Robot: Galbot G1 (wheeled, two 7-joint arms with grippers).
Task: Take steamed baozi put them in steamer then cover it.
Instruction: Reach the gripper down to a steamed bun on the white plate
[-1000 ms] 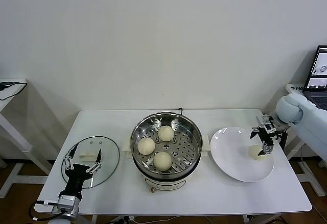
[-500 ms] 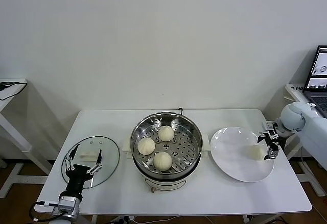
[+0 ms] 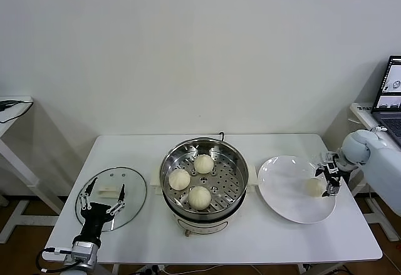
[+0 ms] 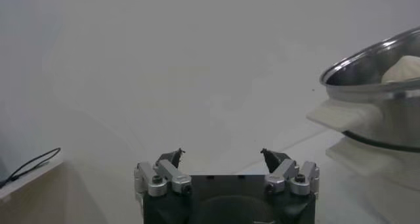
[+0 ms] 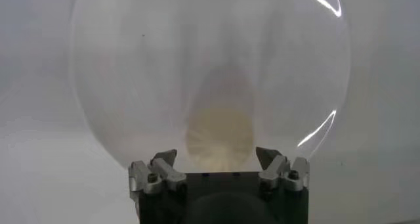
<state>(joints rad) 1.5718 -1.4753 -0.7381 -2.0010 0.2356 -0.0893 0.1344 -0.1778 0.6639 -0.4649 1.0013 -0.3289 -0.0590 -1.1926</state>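
The steamer [image 3: 235, 162] stands mid-table with three steamed baozi on its perforated tray: one at the back [image 3: 203, 163], one on the left [image 3: 179, 179] and one at the front [image 3: 199, 197]. Another baozi [image 3: 313, 186] lies on the white plate [image 3: 282, 187]. My right gripper [image 3: 331, 176] is open at the plate's right rim, just right of that baozi. In the right wrist view the bun [image 5: 220, 134] sits just ahead of the spread gripper [image 5: 216, 158]. The glass cover [image 3: 131, 193] lies flat at the table's left. My left gripper [image 3: 100, 193] hovers open over it, empty [image 4: 223, 156].
A laptop [image 3: 391, 93] sits on a side table to the right, close to my right arm. Another side table [image 3: 12, 106] stands at the left. The steamer's rim [image 4: 374, 64] shows in the left wrist view, with a bun [image 4: 403, 67] inside.
My right gripper has shifted right, from above the plate's baozi to the plate's right rim. The baozi stays on the plate. The left arm has not moved.
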